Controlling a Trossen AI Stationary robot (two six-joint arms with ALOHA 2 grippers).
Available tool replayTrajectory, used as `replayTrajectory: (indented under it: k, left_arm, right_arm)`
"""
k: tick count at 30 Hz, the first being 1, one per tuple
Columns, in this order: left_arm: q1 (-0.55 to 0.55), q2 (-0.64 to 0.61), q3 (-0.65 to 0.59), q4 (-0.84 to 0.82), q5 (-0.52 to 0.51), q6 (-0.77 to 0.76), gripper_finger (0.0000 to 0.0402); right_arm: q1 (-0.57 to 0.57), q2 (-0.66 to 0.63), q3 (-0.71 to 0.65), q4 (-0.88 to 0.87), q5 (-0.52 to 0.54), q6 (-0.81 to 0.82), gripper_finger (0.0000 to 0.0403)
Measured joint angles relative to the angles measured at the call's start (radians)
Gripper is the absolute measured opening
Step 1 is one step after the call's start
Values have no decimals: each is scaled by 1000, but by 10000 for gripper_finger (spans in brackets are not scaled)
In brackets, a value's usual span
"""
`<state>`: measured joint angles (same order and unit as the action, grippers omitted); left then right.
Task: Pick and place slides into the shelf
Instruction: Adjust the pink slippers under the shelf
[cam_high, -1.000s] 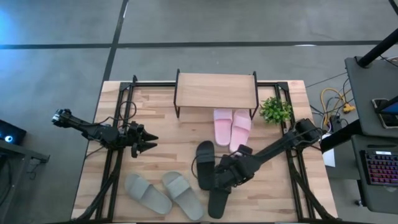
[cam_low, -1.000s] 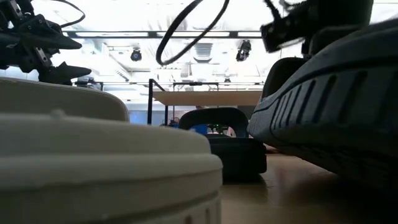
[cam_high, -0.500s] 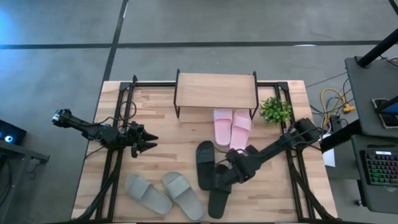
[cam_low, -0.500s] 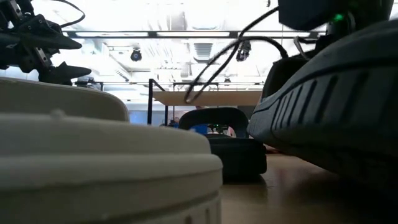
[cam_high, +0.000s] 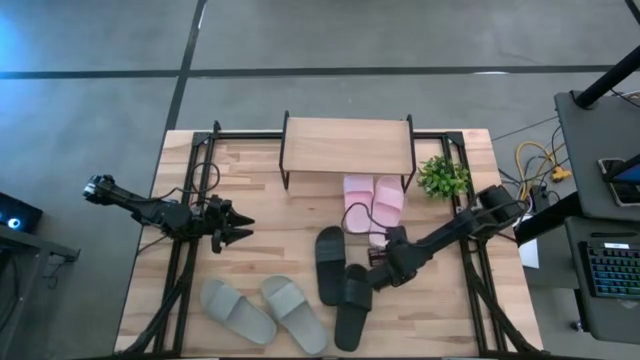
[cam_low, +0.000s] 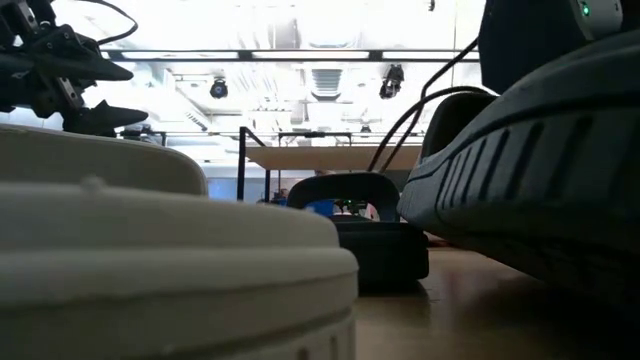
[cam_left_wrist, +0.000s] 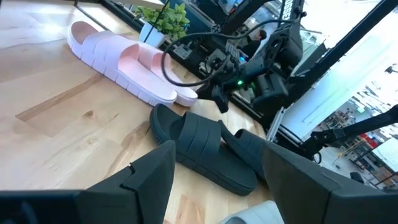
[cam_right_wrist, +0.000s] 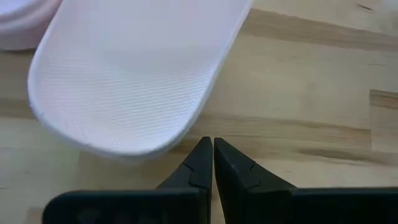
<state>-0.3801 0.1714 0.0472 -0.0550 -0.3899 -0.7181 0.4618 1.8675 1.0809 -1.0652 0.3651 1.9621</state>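
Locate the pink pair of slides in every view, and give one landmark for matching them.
High view: pink slides just in front of the shelf.
Low view: cannot make them out.
Left wrist view: pink slides beside the potted plant.
Right wrist view: one pink heel, beyond the right gripper.
Landmark: potted plant.

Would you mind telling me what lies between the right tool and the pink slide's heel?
Only bare wooden table: the right wrist view shows the shut right tool just short of the pink slide.
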Motion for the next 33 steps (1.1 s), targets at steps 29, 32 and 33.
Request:
replayTrajectory:
  k: [29,32,33]
  left_arm:
    - [0,54,0,3,-42,0,224]
    - [0,59,-1,12,-48,0,224]
    - [0,62,-1,14,-53,0,224]
  right_arm:
    - [-167,-15,-31,-195,92,16,9]
    - [-188,-19,-43,-193,92,18,9]
    - [-198,-23,-48,-191,92,19,9]
